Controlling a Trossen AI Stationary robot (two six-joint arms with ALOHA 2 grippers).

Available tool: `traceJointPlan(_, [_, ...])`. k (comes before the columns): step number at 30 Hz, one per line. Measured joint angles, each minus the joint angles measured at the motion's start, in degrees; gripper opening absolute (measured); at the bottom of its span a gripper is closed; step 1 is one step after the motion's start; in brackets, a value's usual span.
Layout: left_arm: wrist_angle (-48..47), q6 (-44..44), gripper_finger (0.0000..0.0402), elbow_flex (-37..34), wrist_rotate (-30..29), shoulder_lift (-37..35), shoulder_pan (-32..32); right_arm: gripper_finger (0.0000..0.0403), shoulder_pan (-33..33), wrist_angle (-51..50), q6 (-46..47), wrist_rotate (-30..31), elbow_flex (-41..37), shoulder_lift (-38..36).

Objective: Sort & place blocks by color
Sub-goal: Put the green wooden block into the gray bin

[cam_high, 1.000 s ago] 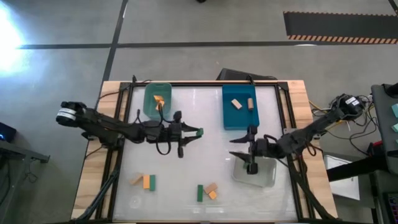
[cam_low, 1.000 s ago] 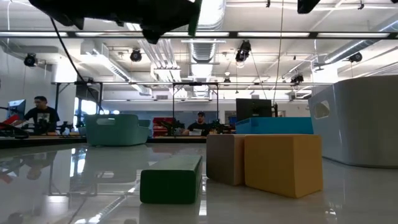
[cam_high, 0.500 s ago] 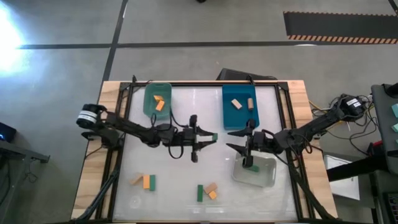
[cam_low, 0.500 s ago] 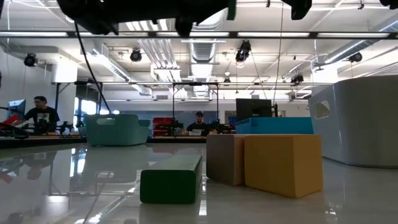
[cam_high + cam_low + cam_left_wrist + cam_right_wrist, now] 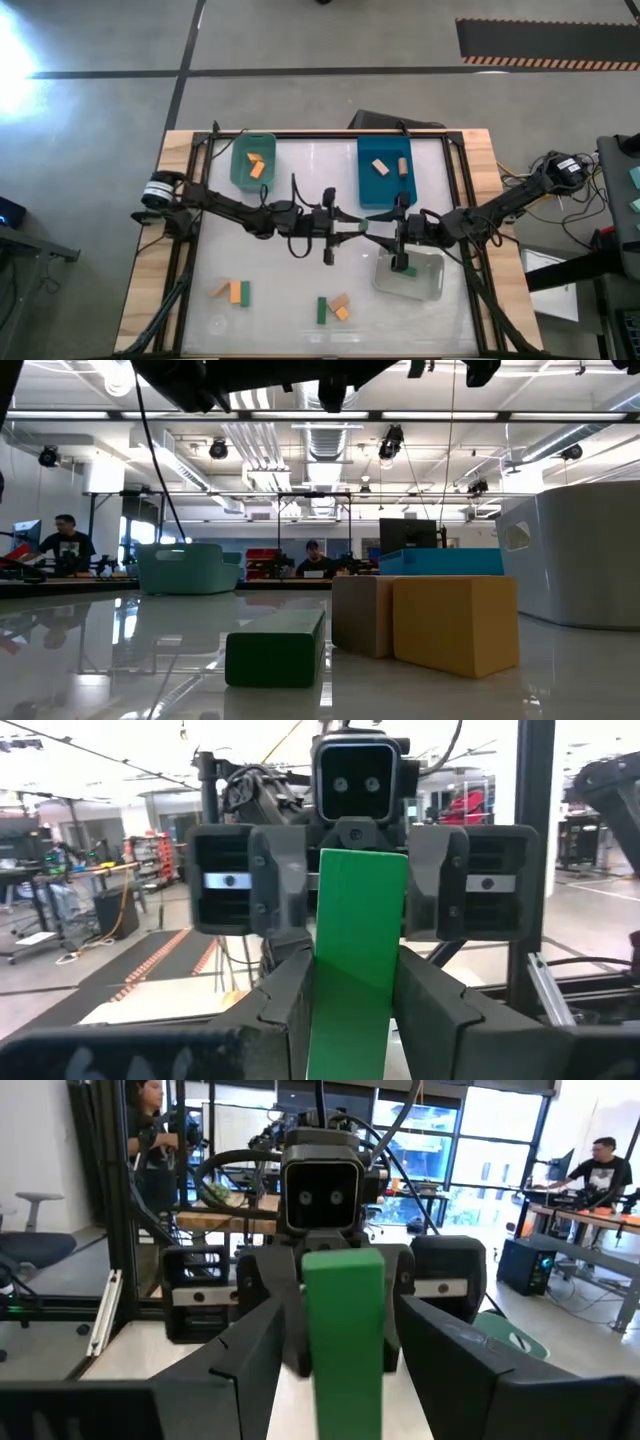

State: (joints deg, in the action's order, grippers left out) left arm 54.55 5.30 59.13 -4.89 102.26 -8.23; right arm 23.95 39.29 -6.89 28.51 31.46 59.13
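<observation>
Mid-bench handover: we have carried our left hand (image 5: 352,228), clamped on a green block (image 5: 356,960), across from the teal bin (image 5: 240,160); it now sits between our right hand's (image 5: 385,232) spread fingers (image 5: 245,1355), ready for transfer.

A grey concrete floor (image 5: 330,40) carries dark lines and a black mat with a striped hazard edge (image 5: 545,42). Across the room, ceiling ducts (image 5: 330,435) and hanging lamps (image 5: 218,450) run overhead, and people (image 5: 66,545) sit at distant workbenches.
</observation>
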Motion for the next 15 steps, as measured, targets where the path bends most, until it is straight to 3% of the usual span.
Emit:
traceJointPlan(10, [0.10, -0.39, 0.0094, 2.14, 0.26, 2.28, 0.00, 0.0186, -0.01, 0.00, -0.75, 0.00, 0.02, 0.00])
traceJointPlan(15, [-0.03, -0.41, 0.0094, 2.14, 0.26, 2.27, 0.00, 0.0154, -0.01, 0.00, -1.38, 0.01, 0.02, 0.00])
